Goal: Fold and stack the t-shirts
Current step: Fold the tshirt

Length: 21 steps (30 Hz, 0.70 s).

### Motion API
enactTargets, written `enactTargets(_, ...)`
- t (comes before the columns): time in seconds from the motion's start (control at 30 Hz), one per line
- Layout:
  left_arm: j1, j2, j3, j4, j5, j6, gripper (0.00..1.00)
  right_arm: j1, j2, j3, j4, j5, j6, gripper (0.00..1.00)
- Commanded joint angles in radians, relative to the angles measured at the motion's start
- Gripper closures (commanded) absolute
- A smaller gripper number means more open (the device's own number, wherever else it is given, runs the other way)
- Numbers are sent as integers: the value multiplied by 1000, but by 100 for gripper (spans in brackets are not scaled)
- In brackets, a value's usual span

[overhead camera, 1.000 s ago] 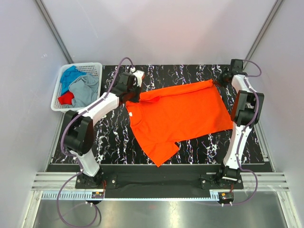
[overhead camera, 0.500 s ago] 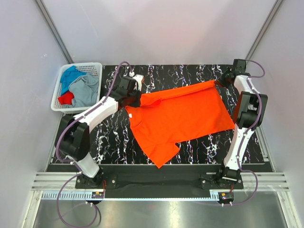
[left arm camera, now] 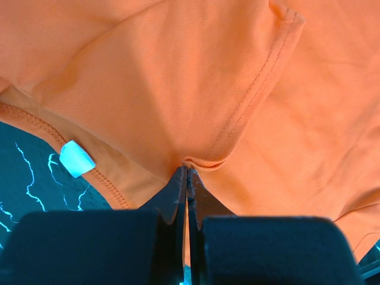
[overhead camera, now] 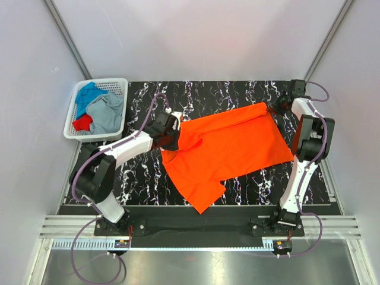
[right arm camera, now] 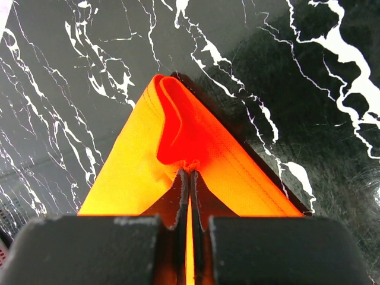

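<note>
A robotics lab's test cell: plain white panels (overhead camera: 196, 35) on aluminium posts (overhead camera: 65, 38) box in a black marbled table (overhead camera: 237, 92), where two cable-trailing robot arms (overhead camera: 127, 144) stand bolted to a metal rail (overhead camera: 65, 224).

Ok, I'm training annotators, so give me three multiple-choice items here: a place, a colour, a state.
1. Where is the basket? A. beside the far-left corner of the table B. at its right edge C. between the arm bases
2. What colour is the t-shirt spread on the table? A. blue B. orange C. grey
3. The left gripper is: A. open above the cloth B. shut on the t-shirt C. shut on nothing
1 A: the top view shows it there. 2 B: bright orange cloth. 3 B: closed fingers pinch a fold.
</note>
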Motion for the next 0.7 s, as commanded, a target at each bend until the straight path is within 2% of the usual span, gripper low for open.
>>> enactTargets(0.0,-7,-12,7,29,-16,-40,100,-10,-36,6,49,2,0,100)
enactTargets(0.23,-18,11,1,28,-19,-86,100,-10,-52,18,23,11,-10,100)
enactTargets(0.43,-20,-27,-4,-1,-54,-125,100,-13,-69,17,11,5,-20,100)
enactTargets(0.5,-20,-56,22,-30,-100,-134,100,-13,-72,26,5,-1,-22,100)
enactTargets(0.67,-29,-95,80,-101,-90,-172,100,-16,-89,33,-9,1,-22,100)
